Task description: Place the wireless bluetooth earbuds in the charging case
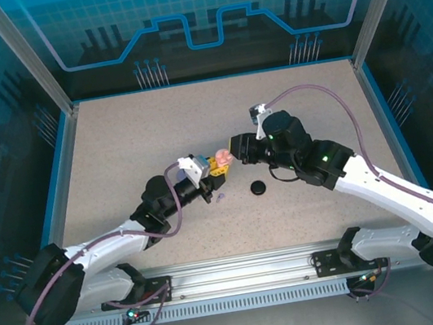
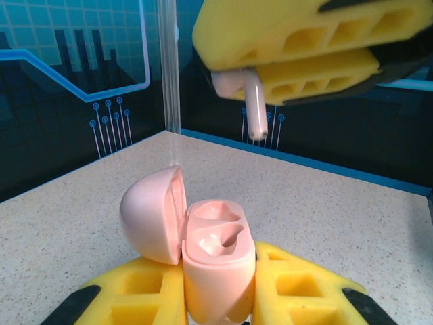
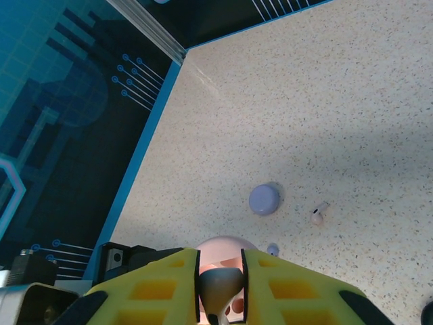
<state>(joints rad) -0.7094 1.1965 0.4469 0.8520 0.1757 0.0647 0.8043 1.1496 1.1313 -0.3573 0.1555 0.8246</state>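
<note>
My left gripper is shut on the pale pink charging case, which stands upright between the yellow fingers. Its lid is swung open to the left and both sockets are bare. Just above it hangs a pale pink earbud, stem down, pinched in my right gripper. From above, the left gripper and right gripper meet at the table's middle with the case between them. A second pink earbud and a lilac earbud lie loose on the table.
A lilac round case, lid shut, sits on the speckled table beyond the grippers. A black round case lies just right of the left gripper, near a small lilac bud. Blue walls and metal posts ring the table.
</note>
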